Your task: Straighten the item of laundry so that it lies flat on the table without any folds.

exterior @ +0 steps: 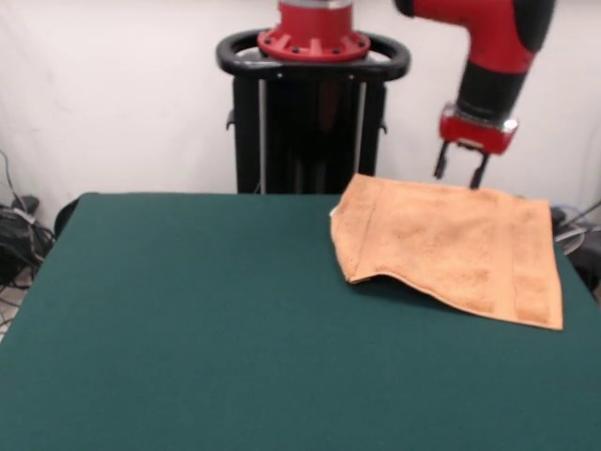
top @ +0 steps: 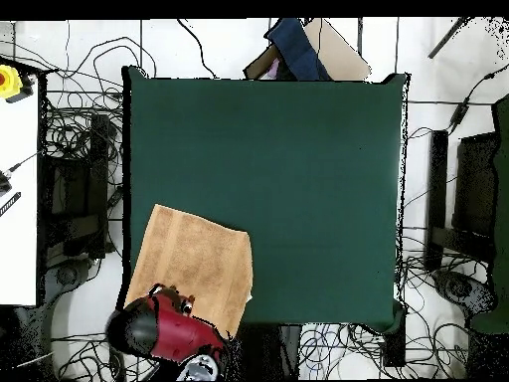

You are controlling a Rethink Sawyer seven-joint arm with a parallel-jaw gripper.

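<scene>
From across the table (exterior: 188,319), the towel (exterior: 451,249) lay at its far right corner, before the pedestal (exterior: 315,113). The gripper (exterior: 461,171) hung above its far edge.

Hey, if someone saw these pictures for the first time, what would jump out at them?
The orange-tan towel stands out against the dark green table, lying near the robot's side, at the right of the front view, with one edge lifted slightly. Just above its far edge hangs the red arm's pincer, its fingers apart. Tangled cables cover the floor around the table.
</scene>
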